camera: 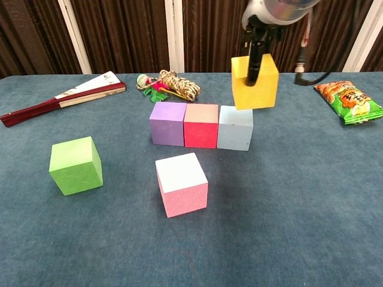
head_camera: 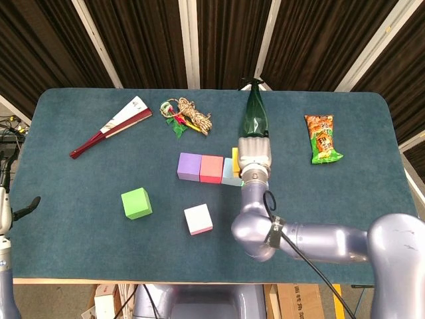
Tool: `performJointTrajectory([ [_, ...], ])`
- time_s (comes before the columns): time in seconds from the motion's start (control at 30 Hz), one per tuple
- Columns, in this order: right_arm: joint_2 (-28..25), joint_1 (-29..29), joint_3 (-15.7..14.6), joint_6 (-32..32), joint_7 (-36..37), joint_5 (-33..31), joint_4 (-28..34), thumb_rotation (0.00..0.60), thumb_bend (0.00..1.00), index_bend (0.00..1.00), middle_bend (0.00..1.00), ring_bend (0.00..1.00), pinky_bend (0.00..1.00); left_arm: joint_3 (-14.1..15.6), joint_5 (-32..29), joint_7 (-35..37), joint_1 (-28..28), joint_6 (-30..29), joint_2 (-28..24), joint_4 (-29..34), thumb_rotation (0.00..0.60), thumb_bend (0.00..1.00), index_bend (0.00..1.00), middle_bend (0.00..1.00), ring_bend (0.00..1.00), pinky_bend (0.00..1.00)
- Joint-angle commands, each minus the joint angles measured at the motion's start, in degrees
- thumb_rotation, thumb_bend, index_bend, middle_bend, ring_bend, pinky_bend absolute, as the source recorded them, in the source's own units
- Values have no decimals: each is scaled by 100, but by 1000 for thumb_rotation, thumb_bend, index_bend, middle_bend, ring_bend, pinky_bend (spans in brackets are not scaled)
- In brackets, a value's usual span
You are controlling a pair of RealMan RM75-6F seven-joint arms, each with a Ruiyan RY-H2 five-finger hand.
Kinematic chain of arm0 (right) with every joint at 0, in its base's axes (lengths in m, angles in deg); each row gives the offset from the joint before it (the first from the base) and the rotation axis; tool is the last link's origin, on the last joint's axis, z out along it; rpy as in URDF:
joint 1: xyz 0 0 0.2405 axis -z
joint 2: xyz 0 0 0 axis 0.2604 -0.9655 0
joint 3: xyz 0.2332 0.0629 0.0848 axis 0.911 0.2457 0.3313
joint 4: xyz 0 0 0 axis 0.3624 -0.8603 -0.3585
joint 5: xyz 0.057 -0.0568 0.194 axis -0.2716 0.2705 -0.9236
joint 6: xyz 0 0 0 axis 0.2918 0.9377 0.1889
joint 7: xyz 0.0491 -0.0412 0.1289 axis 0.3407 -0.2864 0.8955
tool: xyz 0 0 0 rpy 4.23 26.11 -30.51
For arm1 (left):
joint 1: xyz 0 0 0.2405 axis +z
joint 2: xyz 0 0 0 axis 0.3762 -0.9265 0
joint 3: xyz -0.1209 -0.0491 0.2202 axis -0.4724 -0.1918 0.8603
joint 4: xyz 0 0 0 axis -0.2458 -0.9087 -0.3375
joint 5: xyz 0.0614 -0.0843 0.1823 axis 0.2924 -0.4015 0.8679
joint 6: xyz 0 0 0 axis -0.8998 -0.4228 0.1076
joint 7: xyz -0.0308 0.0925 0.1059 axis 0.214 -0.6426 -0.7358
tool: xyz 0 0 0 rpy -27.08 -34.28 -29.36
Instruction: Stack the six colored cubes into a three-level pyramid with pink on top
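Note:
Purple cube (camera: 167, 123), red cube (camera: 201, 125) and light blue cube (camera: 235, 127) stand in a touching row at the table's middle. My right hand (camera: 258, 42) grips the yellow cube (camera: 255, 82) from above and holds it in the air just over the light blue cube's far right side. In the head view the right hand (head_camera: 254, 158) hides most of the yellow cube (head_camera: 235, 161) and part of the light blue cube (head_camera: 230, 178). The pink cube (camera: 182, 183) sits in front of the row and the green cube (camera: 75, 165) at front left. My left hand (head_camera: 8, 209) hangs open off the table's left edge.
A folded fan (camera: 63, 98) lies at the back left and a coil of rope (camera: 173, 85) behind the row. A green bottle (head_camera: 254, 116) lies just beyond my right hand. A snack bag (camera: 348, 101) lies at the back right.

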Motion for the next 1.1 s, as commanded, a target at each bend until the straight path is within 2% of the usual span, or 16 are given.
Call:
performJointTrajectory([
  [0.03,154,-113,216,19,-178,-192,-192,600,269,399,370,201,12,-94,-84,-225,-15,-123,113,-163,600,203,97,0,0,0],
  [0.17,374,-245,392,126,-423,-342,-450,600,268,399,370,201,12,-59,-36,45,-23,-43,104,-103,600,203,96,0,0,0],
  [0.37,659,-233,600,54,-436,-267,-815,600,269,406,370,201,12,-17,35,56,-5,-72,63,-66,600,202,96,0,0,0],
  [0.63,1036,-275,459,248,-753,89,-1399,600,268,406,370,201,11,-14,43,-27,2,-108,69,-48,600,203,96,0,0,0],
  [0.9,1341,-269,764,247,-895,88,-1882,600,268,405,370,201,12,-14,20,-112,-14,-87,105,-66,600,203,96,0,0,0],
  [1.1,1445,-208,1059,220,-999,39,-1938,600,268,406,370,201,12,-12,6,-100,-16,-62,101,-68,600,203,96,0,0,0],
])
